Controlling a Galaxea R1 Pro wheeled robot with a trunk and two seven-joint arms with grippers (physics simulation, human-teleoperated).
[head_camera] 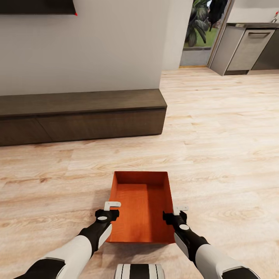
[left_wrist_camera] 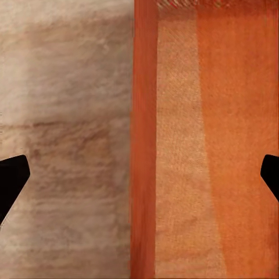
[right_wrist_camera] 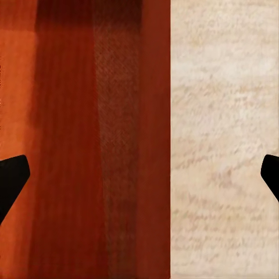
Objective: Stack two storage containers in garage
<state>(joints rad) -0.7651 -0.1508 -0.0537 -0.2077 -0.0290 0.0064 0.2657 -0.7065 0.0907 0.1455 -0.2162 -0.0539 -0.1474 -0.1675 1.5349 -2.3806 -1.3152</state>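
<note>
One orange-red storage container (head_camera: 141, 205) sits on the pale wood-plank floor (head_camera: 217, 155) of the living room, just ahead of my base. My left gripper (head_camera: 112, 209) is open and hangs over the container's left wall. In the left wrist view the left gripper (left_wrist_camera: 139, 180) has dark fingertips (left_wrist_camera: 11, 180) spread wide on either side of that wall (left_wrist_camera: 144, 145). My right gripper (head_camera: 176, 212) is open over the right wall. The right wrist view shows the right gripper (right_wrist_camera: 139, 180) straddling that wall (right_wrist_camera: 156, 145), with floor on one side and the bin's inside on the other.
A long low dark-brown cabinet (head_camera: 81, 116) runs along the white wall beyond the container. A black TV edge (head_camera: 37, 7) shows at the top left. Far right, a doorway with plants (head_camera: 199, 31) and grey kitchen units (head_camera: 248, 46). Open plank floor stretches to the right.
</note>
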